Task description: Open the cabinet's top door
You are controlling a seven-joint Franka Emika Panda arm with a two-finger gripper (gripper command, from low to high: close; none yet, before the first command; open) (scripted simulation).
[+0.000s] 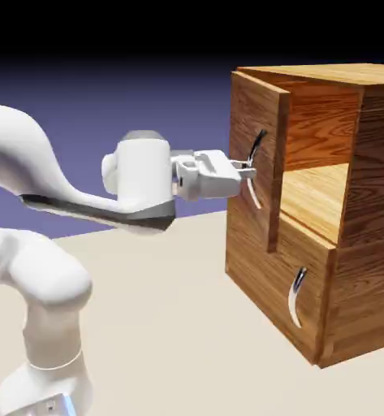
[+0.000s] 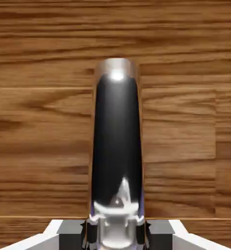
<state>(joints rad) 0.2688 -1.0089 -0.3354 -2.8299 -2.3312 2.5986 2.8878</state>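
The brown wood-grain cabinet (image 1: 365,211) stands at the exterior view's right. Its top door (image 1: 256,114) is swung partly out, showing a bare shelf inside. My gripper (image 1: 249,169) reaches level from the left and is shut on the top door's curved silver handle (image 1: 256,175), near its middle. In the hand view the handle (image 2: 117,146) rises large and dark between the two grey fingertips (image 2: 90,233), with the door's wood (image 2: 39,122) filling the picture behind it.
The lower door (image 1: 272,280) is closed, with its shorter silver handle (image 1: 296,296) below my hand. The white arm (image 1: 32,244) fills the exterior view's left. The pale table (image 1: 162,325) stretches in front of the cabinet.
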